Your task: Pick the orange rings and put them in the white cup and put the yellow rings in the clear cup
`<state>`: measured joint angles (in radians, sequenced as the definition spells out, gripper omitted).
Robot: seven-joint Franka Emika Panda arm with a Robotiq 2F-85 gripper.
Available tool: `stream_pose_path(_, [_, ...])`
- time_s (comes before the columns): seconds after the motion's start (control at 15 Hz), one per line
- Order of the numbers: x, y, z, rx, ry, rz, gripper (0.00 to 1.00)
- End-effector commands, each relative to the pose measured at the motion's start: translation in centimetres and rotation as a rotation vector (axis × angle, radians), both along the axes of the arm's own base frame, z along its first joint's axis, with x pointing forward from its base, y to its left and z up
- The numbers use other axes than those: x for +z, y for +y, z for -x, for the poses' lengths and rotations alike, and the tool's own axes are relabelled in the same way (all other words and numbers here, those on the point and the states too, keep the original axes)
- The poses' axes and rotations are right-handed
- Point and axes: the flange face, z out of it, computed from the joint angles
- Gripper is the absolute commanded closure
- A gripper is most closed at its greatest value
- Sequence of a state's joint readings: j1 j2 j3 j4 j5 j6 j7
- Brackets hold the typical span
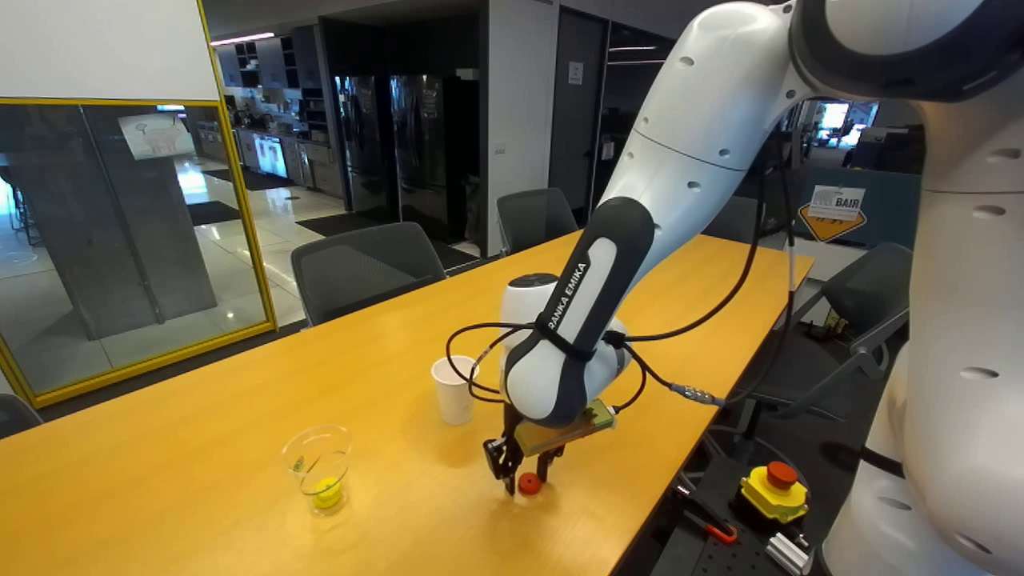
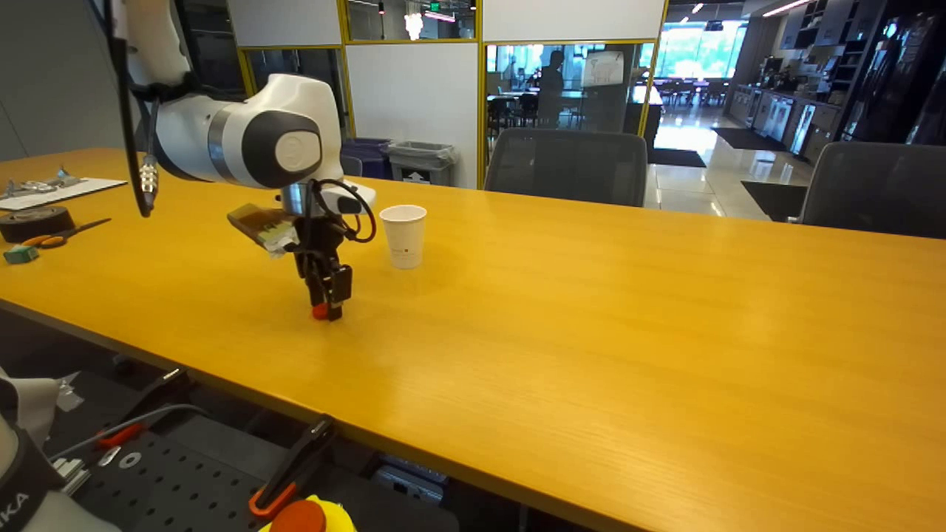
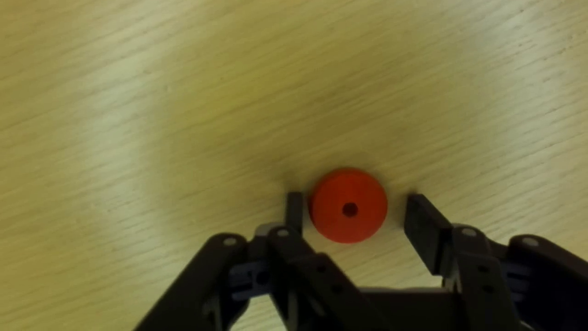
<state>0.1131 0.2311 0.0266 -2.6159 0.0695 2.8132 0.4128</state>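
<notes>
One orange ring, a flat red-orange disc with a small centre hole, lies on the table. It also shows in both exterior views. My gripper is open, with its fingertips low on either side of this ring. A gap shows at each finger, wider at the right one in the wrist view. The white cup stands upright near the gripper, also in an exterior view; its inside is hidden. The clear cup stands further off, with yellow rings at its bottom. Other orange rings are not in view.
The wooden table has its edge near the robot base. A yellow box with a red button sits beside the base. Black tape, scissors and a small green box lie at the table's far end. Cables loop around the wrist.
</notes>
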Motion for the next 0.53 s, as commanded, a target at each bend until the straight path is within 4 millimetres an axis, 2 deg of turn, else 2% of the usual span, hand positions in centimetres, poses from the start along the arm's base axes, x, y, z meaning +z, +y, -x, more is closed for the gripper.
stream_pose_path(0.0, [0.8,-0.5,0.3,-0.002,-0.033,-0.008,0.7])
stream_pose_path(0.07, [1.0,-0.6,0.2,-0.004,-0.035,-0.007,0.79])
stream_pose_path(0.13, [1.2,-0.6,0.2,-0.005,-0.036,-0.006,0.83])
stream_pose_path(0.27, [2.0,-0.7,-0.2,-0.005,-0.04,-0.003,0.83])
stream_pose_path(0.47, [4.6,-1.1,-1.9,-0.007,-0.073,0.007,0.83])
